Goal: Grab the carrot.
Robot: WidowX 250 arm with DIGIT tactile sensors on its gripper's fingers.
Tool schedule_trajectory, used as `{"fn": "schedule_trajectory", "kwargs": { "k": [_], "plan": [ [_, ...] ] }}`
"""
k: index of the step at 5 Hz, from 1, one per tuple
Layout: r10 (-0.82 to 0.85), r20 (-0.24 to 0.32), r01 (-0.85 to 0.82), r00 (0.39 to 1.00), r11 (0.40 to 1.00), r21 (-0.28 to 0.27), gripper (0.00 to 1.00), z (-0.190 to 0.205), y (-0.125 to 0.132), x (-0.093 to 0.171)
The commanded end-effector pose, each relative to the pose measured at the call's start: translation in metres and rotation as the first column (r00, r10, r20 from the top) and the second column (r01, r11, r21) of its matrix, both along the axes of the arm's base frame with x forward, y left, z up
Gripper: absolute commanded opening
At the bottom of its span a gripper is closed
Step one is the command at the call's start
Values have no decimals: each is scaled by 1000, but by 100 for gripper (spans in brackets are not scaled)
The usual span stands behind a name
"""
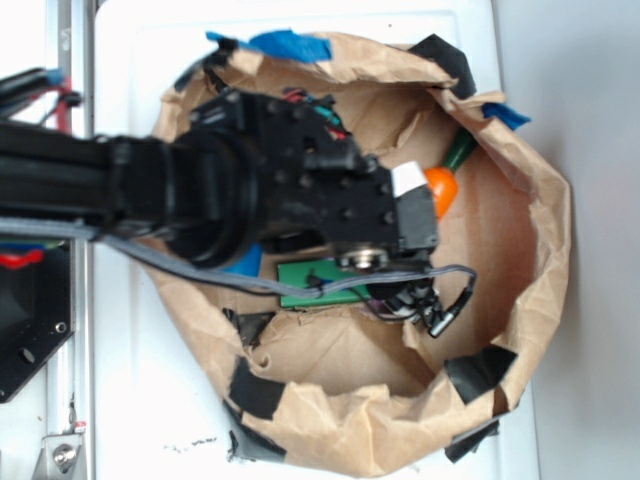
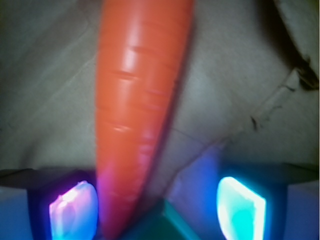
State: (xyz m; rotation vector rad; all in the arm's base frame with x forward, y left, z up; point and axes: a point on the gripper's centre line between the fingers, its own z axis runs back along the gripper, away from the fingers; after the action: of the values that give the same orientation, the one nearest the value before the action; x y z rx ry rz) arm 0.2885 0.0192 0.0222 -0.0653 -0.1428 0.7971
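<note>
Carrot: your smooth bright-orange plastic toy carrot [image 2: 137,115] lies on the crumpled brown paper liner [image 1: 520,250], between the fingers, closer to the left pad.
Gripper: your gripper [image 2: 157,205] stands spread, straddling the carrot's narrow end, nothing clamped.
Reason: that straddle lets closing pinch across its width.

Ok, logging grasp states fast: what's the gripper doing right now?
Gripper: open, holding nothing; the carrot lies between its fingers, close against one pad.
</note>
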Motion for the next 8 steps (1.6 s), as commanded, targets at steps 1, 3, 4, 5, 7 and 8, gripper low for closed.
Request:
{"fn": "schedule_trajectory", "kwargs": {
  "k": [1,3,4,5,7,8],
  "plan": [
    [35,19,-35,999,999,-12,100,13,16,23],
    [48,23,-48,999,999,-3,0,21,10,49],
    [41,26,-41,999,999,4,0,27,12,62],
    [30,29,-31,999,999,12,0,30,13,67],
    [19,30,-19,999,1000,14,0,37,16,75],
    [-77,-15,78,997,997,11,0,51,14,47]
  ]
}}
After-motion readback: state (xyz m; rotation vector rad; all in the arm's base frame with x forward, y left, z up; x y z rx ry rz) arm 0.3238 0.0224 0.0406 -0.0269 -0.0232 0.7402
